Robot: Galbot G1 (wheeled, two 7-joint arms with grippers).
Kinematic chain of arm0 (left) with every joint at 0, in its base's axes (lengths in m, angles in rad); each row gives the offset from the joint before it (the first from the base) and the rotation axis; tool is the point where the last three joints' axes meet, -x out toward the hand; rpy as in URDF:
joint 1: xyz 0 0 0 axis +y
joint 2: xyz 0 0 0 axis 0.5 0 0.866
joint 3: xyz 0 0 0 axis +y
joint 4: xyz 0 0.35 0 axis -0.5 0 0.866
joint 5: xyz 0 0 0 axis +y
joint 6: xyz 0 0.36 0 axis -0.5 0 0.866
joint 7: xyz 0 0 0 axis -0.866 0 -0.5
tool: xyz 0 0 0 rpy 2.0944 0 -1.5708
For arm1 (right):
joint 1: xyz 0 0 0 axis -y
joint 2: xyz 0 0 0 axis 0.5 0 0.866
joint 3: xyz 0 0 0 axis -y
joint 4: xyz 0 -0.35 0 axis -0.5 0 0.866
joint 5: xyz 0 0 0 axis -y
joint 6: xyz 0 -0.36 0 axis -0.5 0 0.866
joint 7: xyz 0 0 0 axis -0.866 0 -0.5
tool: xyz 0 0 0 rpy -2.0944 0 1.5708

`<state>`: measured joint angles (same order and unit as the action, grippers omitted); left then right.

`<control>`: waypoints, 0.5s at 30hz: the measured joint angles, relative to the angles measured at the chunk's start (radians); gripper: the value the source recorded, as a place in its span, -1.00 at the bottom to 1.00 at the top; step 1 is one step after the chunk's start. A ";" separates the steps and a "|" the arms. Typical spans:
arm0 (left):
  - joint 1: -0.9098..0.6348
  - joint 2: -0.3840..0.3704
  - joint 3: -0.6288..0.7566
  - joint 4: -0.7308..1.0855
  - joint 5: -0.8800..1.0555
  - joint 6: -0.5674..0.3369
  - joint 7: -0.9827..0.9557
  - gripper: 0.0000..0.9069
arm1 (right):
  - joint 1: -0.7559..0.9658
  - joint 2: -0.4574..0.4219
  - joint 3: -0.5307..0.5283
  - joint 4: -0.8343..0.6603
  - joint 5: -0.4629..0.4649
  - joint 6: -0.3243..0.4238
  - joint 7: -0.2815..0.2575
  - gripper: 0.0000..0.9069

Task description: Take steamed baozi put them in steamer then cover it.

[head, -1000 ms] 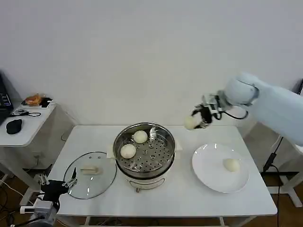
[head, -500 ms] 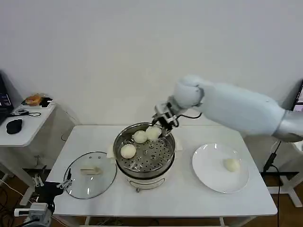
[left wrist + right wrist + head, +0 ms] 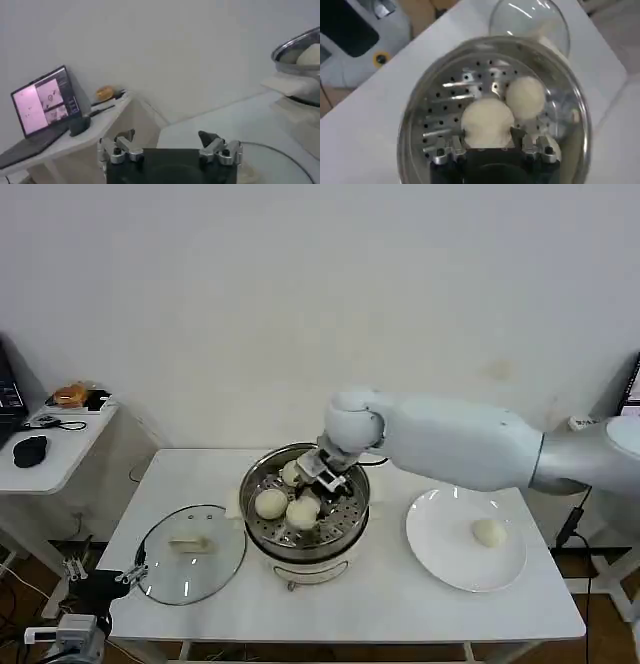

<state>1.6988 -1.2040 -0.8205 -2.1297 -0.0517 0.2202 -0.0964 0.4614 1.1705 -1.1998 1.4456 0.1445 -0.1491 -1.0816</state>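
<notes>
Nearest the robot, the left gripper (image 3: 100, 582) is held high off the front left corner of the table (image 3: 380, 604), fingers spread apart with nothing between them, just short of the glass lid (image 3: 190, 552). That lid lies flat on the tabletop beside the steamer (image 3: 305, 509), its beige handle facing up. Over on the right side of the table there's a white plate (image 3: 465, 539) with one bun (image 3: 488, 532) sitting on it, well apart from the pot. The steamer stands in the middle of the table, and the right gripper (image 3: 487, 142) is reached down inside it, fingers clamped on a bun (image 3: 487, 120) that sits low over the perforated floor; can't tell if it's actually touching the floor. Right next to that one is a second bun (image 3: 525, 97), and in the head view you can see a third (image 3: 291, 473) toward the far side of the basket, partly hidden by the arm. So three buns in the pot, one on the plate. Farther back on the left, a small side table (image 3: 75, 140) holds an open laptop (image 3: 42, 107) and a few small bits I can't make out.
</notes>
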 measured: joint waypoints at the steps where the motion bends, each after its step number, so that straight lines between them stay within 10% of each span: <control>1: 0.000 0.000 0.000 0.001 0.000 0.000 0.000 1.00 | -0.003 0.004 -0.003 -0.001 -0.003 0.006 0.000 0.40; 9: 0.000 0.000 -0.005 0.003 -0.003 0.000 0.000 1.00 | -0.012 0.013 -0.015 0.002 -0.015 0.047 -0.008 0.40; 11: 0.000 0.000 -0.005 0.006 -0.004 -0.001 0.000 1.00 | -0.014 0.013 -0.018 0.004 -0.017 0.055 -0.008 1.00; 15: -0.002 -0.001 -0.003 0.008 -0.004 -0.001 0.000 1.00 | -0.018 0.010 -0.020 0.005 -0.023 0.069 -0.006 1.00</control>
<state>1.6968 -1.2054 -0.8238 -2.1222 -0.0554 0.2190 -0.0961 0.4430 1.1810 -1.2194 1.4503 0.1212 -0.0799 -1.0874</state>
